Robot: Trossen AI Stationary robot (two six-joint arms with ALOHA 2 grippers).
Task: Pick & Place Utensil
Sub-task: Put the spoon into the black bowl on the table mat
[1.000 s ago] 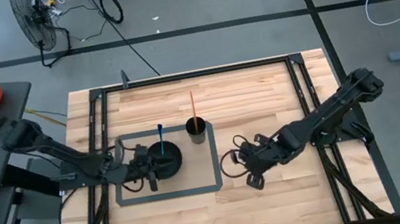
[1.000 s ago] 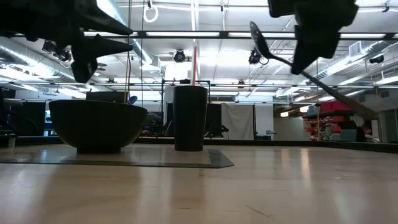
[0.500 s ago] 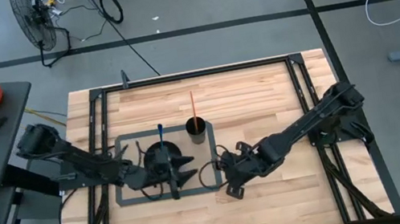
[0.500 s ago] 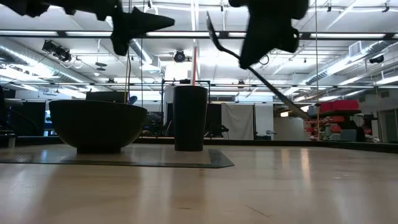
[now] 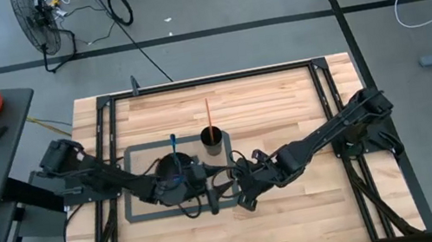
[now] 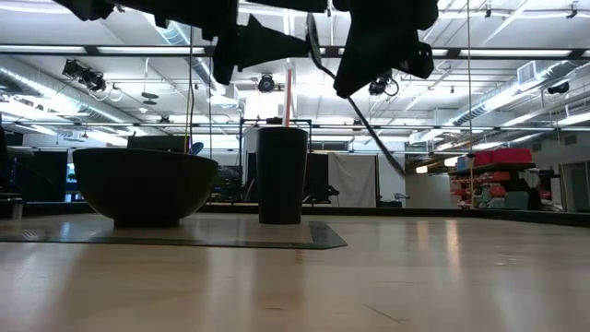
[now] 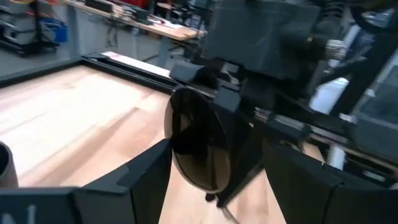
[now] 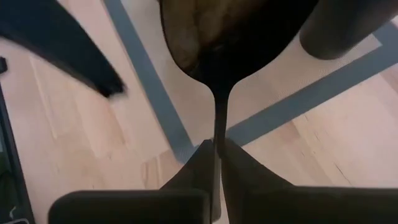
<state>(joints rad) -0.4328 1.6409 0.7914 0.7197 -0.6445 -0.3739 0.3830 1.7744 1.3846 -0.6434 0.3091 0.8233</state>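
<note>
Here the right claw pinches a dark spoon by its handle, bowl forward, aloft over the grey mat's near corner. Its arm stretches low across the desk. The left claw, fingers spread, flanks the spoon's bowl, reaching past the black bowl and cup.

The left pincer has swung from the bowl toward 3 o'clock, meeting the right pincer, which carried the spoon toward 9 o'clock onto the mat's edge.
</note>
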